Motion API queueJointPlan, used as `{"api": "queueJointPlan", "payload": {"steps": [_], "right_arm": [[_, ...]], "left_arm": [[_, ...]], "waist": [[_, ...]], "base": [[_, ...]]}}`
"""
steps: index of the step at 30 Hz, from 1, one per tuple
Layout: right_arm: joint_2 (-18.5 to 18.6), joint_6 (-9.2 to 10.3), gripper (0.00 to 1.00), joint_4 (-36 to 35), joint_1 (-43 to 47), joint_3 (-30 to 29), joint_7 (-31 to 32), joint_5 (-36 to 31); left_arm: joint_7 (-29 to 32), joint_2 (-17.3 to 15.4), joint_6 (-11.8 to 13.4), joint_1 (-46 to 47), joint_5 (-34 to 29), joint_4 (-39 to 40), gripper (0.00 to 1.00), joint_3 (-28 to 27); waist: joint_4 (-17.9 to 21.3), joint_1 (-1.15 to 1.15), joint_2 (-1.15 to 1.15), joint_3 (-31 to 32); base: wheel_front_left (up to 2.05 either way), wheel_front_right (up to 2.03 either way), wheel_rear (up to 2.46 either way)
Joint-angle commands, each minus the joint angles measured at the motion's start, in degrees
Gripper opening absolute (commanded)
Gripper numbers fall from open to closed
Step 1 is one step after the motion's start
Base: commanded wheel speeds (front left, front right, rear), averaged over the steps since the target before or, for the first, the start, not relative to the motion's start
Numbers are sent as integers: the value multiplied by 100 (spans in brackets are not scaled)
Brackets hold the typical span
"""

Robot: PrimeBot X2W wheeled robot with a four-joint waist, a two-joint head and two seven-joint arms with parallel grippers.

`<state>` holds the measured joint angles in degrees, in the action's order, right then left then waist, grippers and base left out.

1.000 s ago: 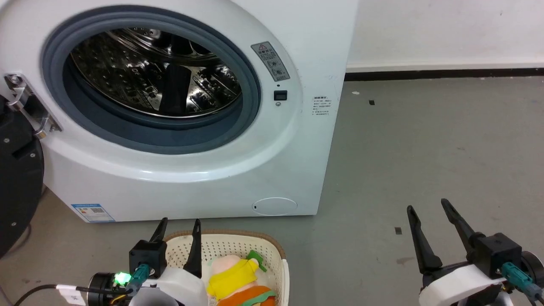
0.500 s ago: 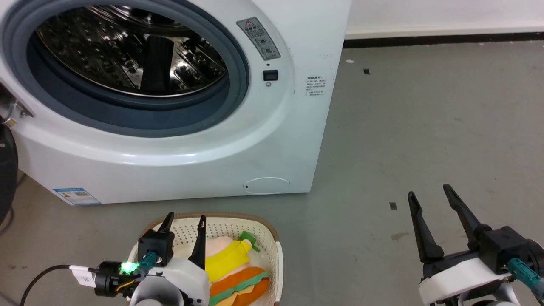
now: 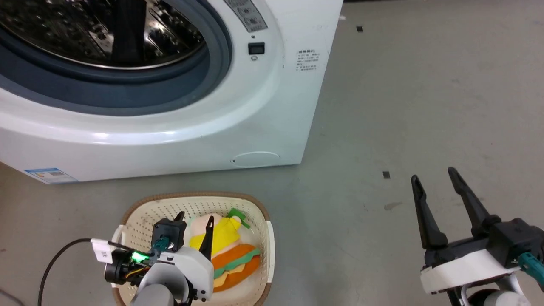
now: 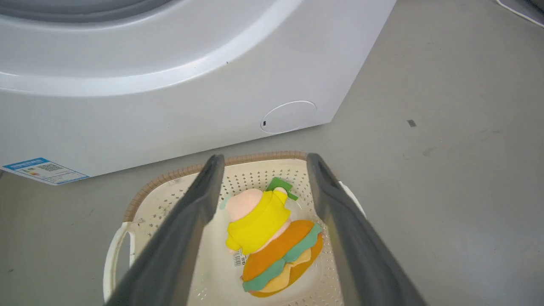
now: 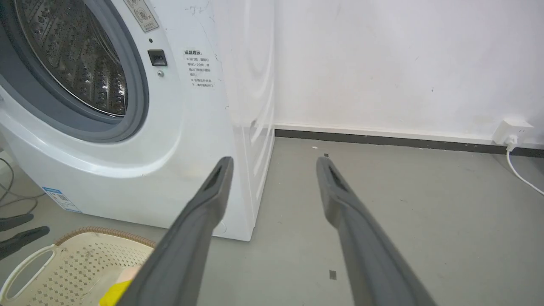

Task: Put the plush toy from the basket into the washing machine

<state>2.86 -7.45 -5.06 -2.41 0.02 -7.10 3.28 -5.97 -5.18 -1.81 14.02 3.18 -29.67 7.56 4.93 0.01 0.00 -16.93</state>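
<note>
Poises the left gripper [image 3: 195,217] spread and empty above the basket [image 3: 140,221] on the near-left floor, fingers lined up either side of the plush toy [image 3: 231,250] lying on the basket bottom, not yet touching it. This is probably to drop straight down and pinch the yellow body. Holds the right gripper [image 3: 433,175] released as well, over bare floor at the near right, well apart from the basket and seemingly out of the way. Faces the washing machine [image 3: 255,106] just beyond the basket, porthole open onto the steel drum [image 3: 106,34] — a short lift up and away for the toy.
</note>
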Motion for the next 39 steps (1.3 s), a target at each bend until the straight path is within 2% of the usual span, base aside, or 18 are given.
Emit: {"api": "queueJointPlan", "payload": {"steps": [1,17,39], "right_arm": [[1,-2,100,-76,-139,-8,-65,57],[1,-2,100,-228,-408,-47,-256,366],[1,-3,100,-535,-715,116,-506,904]], "left_arm": [[9,-69,-41,193,45,-241,100,61],[-3,-441,-198,1050,105,-1582,100,414],[101,-1050,-404,2208,192,-2954,100,1075]], "waist": [[74,-1,0,-171],[423,-1,0,-1129],[938,-1,0,-2432]], "base": [[0,0,0],[0,0,0],[0,0,0]]}}
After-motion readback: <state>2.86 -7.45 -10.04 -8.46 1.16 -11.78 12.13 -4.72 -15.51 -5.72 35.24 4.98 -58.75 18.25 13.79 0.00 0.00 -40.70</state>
